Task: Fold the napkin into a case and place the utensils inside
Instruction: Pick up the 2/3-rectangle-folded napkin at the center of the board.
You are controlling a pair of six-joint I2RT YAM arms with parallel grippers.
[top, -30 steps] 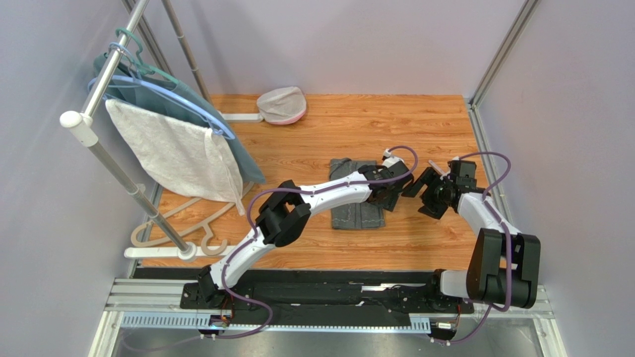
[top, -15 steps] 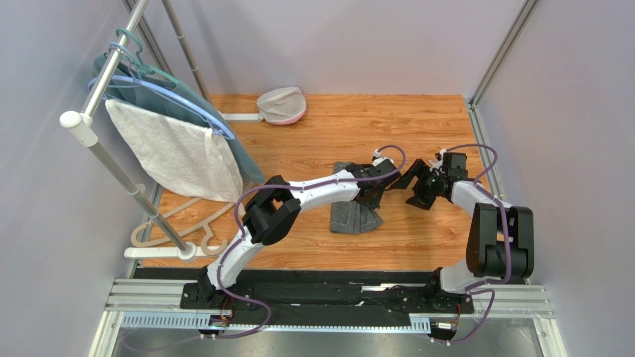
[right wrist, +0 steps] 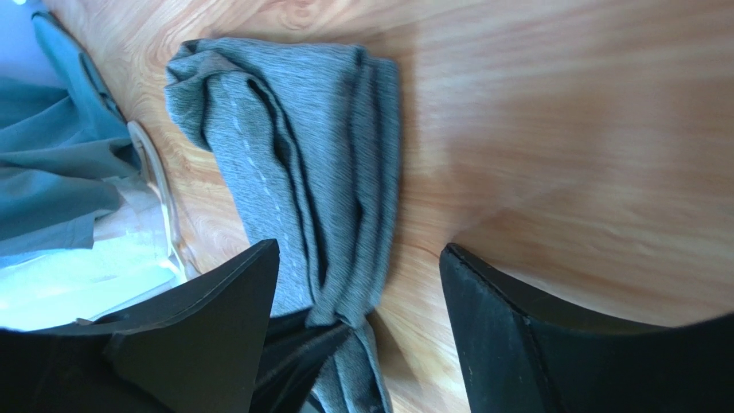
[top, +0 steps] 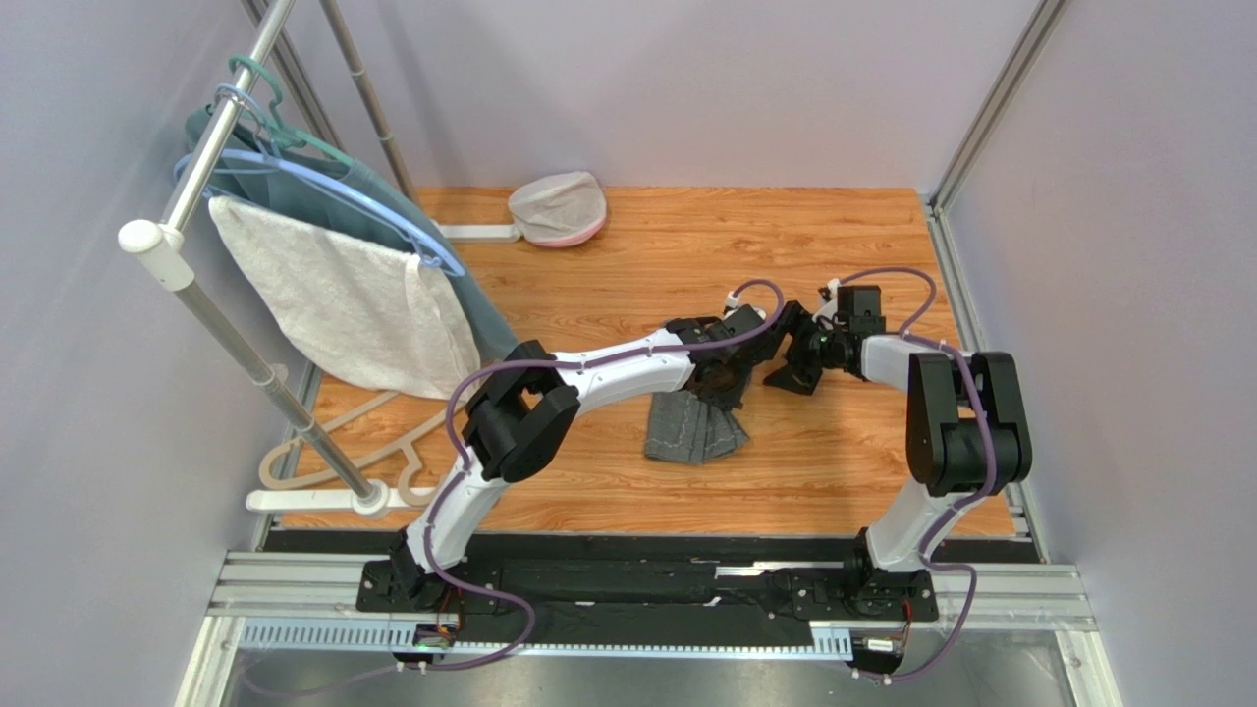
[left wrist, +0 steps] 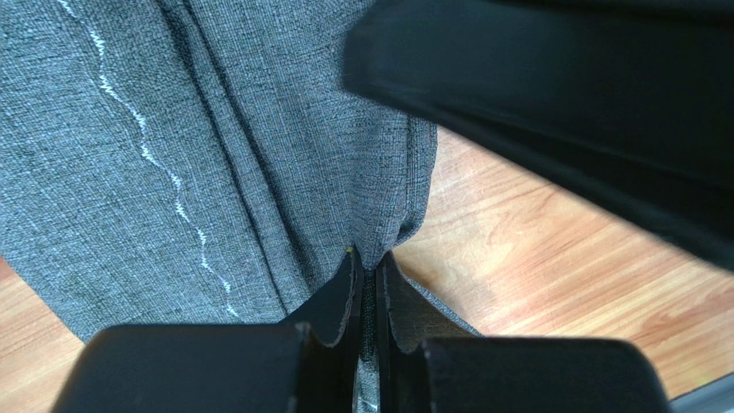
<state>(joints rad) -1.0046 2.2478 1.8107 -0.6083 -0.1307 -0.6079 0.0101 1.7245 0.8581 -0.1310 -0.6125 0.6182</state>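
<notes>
Open orange wood-grain bench (top: 826, 486) runs along the near edge, in front of the dark grey cloth napkin (top: 691, 430) with its pale stitched line. A second ago the napkin lay flat and straight, with its long axis running near to far. Now it is pinched together at its middle, its near end fanned out, and its long axis still runs near to far. Its far end lies beyond the left end effector (top: 726, 380), which stood wide open a second ago and is now closed on a fold at the napkin's edge. Just beside it, the right end effector (top: 793, 368) has swung in from the right edge; its fingers are spread wide and hold nothing. Open wood stretches from there to the right edge. At the far edge sits a pale rounded cloth cap (top: 558, 208). At the far-left corner a white textured towel (top: 347, 302) and a teal garment (top: 480, 317) hang from a metal rail (top: 207, 140).
</notes>
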